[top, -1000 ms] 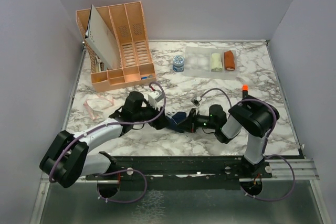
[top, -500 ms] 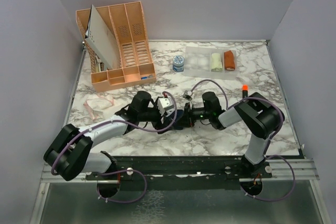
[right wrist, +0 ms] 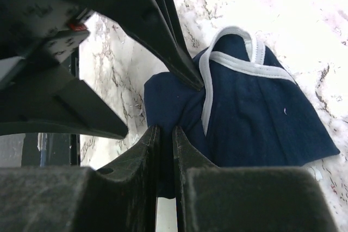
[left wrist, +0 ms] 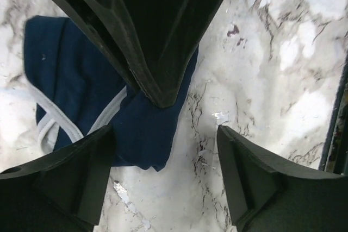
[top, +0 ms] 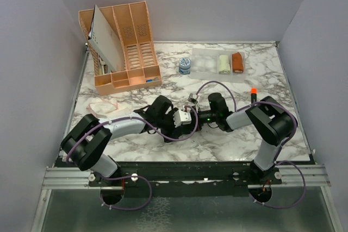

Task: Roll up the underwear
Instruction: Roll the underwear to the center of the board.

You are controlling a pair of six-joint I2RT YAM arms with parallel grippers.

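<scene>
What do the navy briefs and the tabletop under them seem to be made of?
The navy briefs: soft matte knit cloth, perhaps cotton; it folds and creases, with a white elastic-looking edge band. The tabletop: smooth marble or marble-print laminate, white with dark veins; which one cannot be told.

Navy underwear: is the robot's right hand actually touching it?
Touching. The right wrist view shows the right hand pinched shut on an edge of the navy underwear.

Left end effector (top: 188, 122) faces right end effector (top: 197, 120) closely
</scene>
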